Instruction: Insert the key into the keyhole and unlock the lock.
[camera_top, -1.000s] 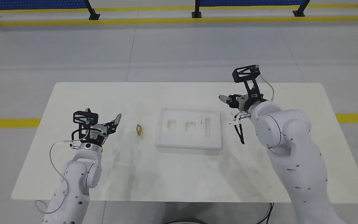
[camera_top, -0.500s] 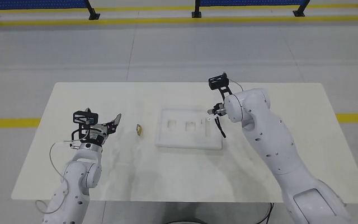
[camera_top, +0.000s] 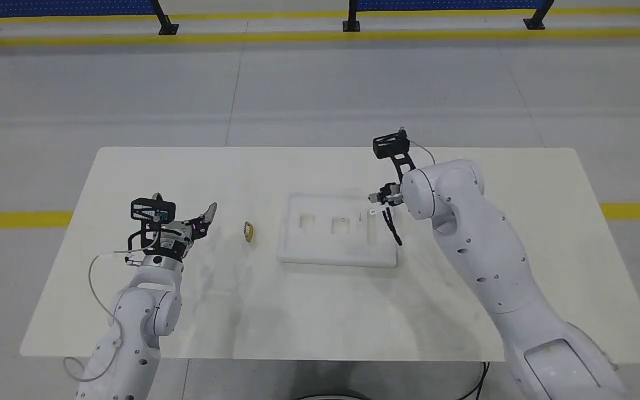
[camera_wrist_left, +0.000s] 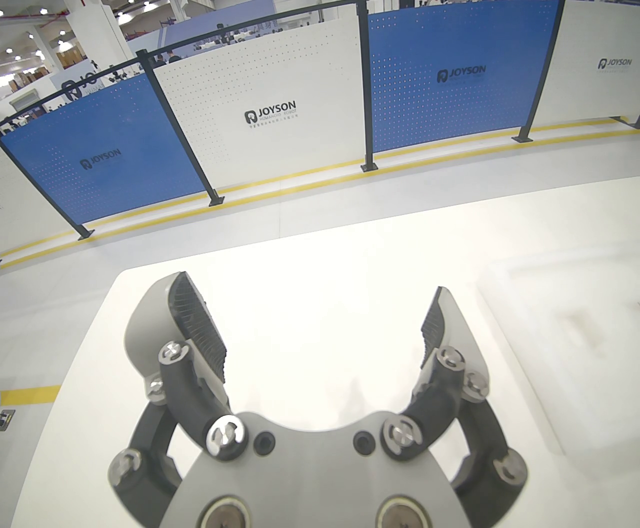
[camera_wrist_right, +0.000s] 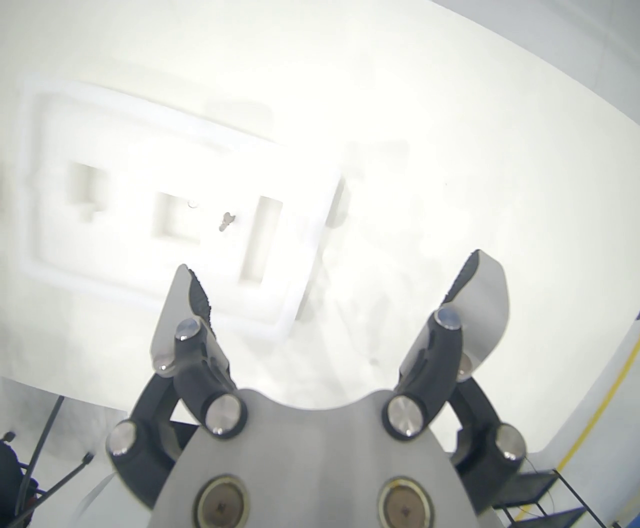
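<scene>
A white rectangular table (camera_top: 150, 180) stood on a pale floor crossed by yellow lines, with a white foam tray (camera_top: 300, 252) of three recesses at its middle. The left gripper (camera_wrist_left: 309, 287) hung low over the table with its ribbed fingers (camera_wrist_left: 197, 320) spread wide and nothing between them. A small brass-coloured padlock (camera_top: 248, 232) lay just to the right of it, between its fingertips and the tray, its long axis running roughly toward and away from the robot. The right gripper (camera_wrist_right: 330, 262), fingers likewise apart and empty, hung above the tray's right end. The small dark metal key (camera_wrist_right: 227, 221) lay ahead of it on the foam, between the middle recess and the narrow slot, roughly parallel to that slot; which way its blade pointed could not be told.
</scene>
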